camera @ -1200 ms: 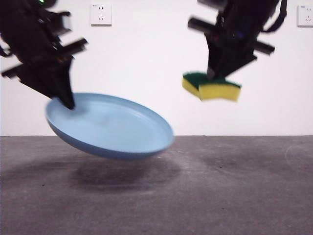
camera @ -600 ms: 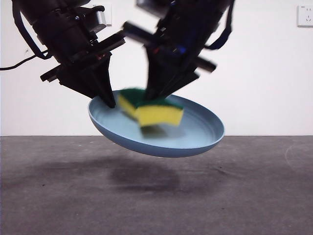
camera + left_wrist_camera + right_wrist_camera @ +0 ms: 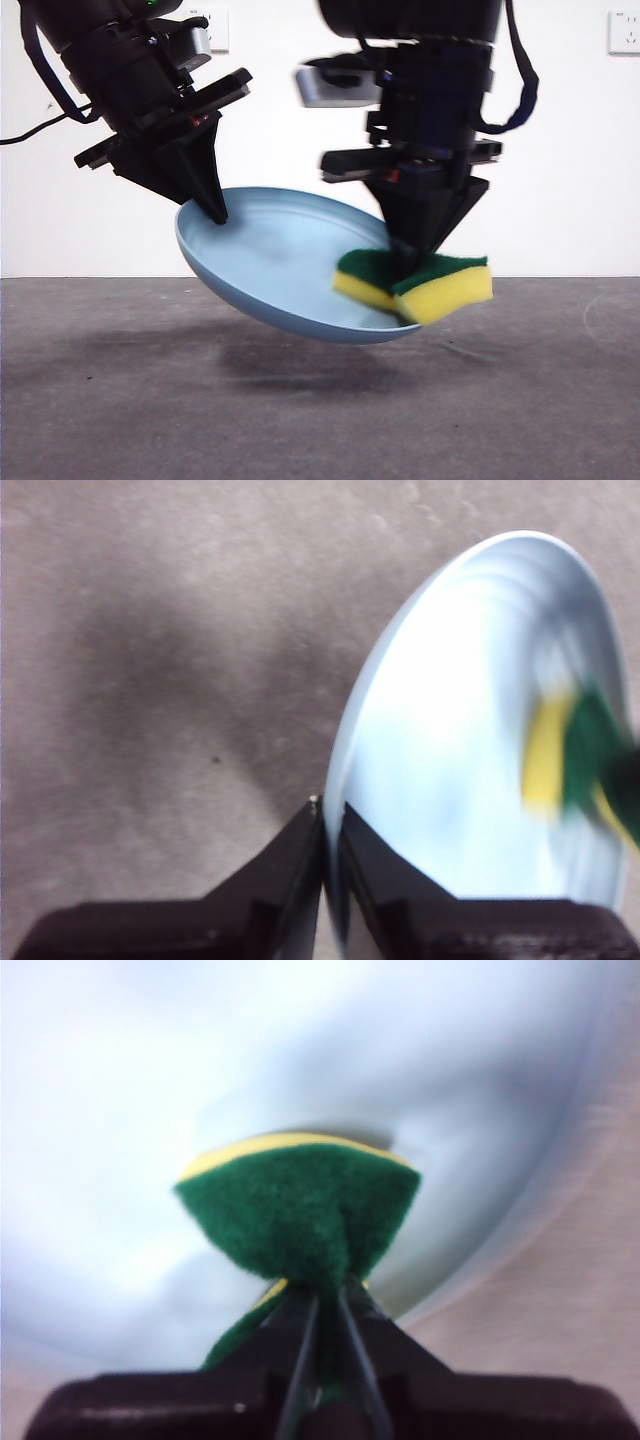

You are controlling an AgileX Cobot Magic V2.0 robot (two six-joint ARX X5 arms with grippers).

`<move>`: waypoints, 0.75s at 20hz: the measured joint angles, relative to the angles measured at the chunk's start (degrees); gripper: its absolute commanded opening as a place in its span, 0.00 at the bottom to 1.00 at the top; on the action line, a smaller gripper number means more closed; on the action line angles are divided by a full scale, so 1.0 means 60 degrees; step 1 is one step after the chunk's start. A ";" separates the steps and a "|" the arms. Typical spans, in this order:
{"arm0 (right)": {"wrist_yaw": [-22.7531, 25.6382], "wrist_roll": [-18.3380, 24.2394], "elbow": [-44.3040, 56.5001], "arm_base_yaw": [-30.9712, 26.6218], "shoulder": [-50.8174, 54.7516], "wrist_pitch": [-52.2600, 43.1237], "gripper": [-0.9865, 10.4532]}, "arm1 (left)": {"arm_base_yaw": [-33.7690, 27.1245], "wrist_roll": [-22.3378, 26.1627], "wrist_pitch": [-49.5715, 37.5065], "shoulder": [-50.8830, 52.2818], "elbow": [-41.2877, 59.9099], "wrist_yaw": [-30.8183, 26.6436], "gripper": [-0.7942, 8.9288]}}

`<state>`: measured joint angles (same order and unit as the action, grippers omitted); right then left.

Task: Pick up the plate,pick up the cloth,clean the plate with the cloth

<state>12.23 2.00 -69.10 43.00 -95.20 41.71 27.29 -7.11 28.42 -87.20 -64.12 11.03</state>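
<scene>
Plate (image 3: 270, 270) and sponge (image 3: 415, 285) are both hanging in the air above the gray table (image 3: 320, 400), which is looking rough and speckled. The plate is round, shallow, smooth light-blue plastic with a low rim, and it is tilting so its high edge is by the left gripper (image 3: 213, 208) and its low edge is dipping toward the table. The left gripper is pinching the plate's thin rim between its two black pointed jaws, which are sitting very close together with only the rim between them; the left wrist view is showing this too, with the rim (image 3: 330, 820) running up between the jaws. The right gripper (image 3: 410, 262) is coming down from above and squeezing the sponge in the middle, so the soft block is bending up on both sides. The sponge is thick yellow foam with a fuzzy dark green layer on top and wavy sides. It is pressing on the low part of the plate, close to the rim there, and one yellow end is sticking out past the edge. In the right wrist view the green top (image 3: 300, 1210) is lying over the pale shiny plate (image 3: 120, 1110). A dark shadow is lying on the table under the plate.
</scene>
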 measured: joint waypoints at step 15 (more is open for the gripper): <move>-0.3155 -0.0980 -0.0011 -0.0302 0.0015 -0.3738 0.08 | -0.0084 -0.0328 -0.0685 -0.0018 0.0029 0.0736 0.07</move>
<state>-6.70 -3.88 -69.17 41.19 -95.11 19.29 26.79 -9.08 24.32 -87.31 -63.94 15.44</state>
